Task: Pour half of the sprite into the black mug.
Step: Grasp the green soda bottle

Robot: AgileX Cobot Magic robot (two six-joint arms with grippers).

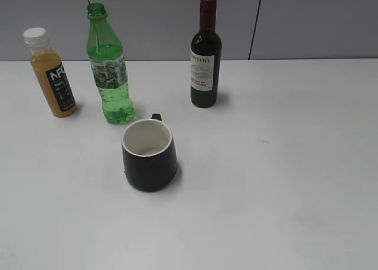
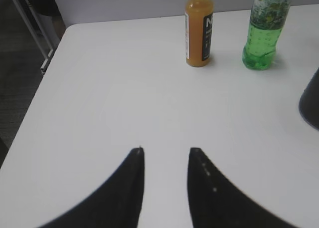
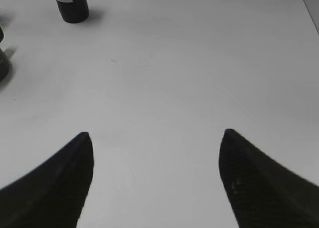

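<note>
The white bench (image 1: pixel 283 181) fills nearly all of the exterior view, running back to a grey panelled wall (image 1: pixel 171 19) at the far side. In the left wrist view its left edge shows, with dark floor beyond it.

Three bottles stand upright in a loose row at the far part of the bench. The dark wine bottle (image 1: pixel 205 54), with a red capsule and a white label, stands farthest right of the three. The sprite (image 1: pixel 108 69) is left of it and well apart: a green translucent bottle with a green cap, a patterned label round its middle and clear liquid in its lower part. Near it on the left stands the orange juice bottle (image 1: pixel 52 74) with a white cap and a black label, tilted a little in this view.

The black mug (image 1: pixel 149 155) stands nearer than the bottles, just near and right of the sprite but not touching it. Its white inside looks nearly bare, and its small handle points to the far side.

Neither arm shows in the exterior view. The left end effector (image 2: pixel 165 150) hangs over bare bench with its jaws a narrow gap apart, holding nothing. The right end effector (image 3: pixel 157 134) stands spread wide over bare bench, also holding nothing.
</note>
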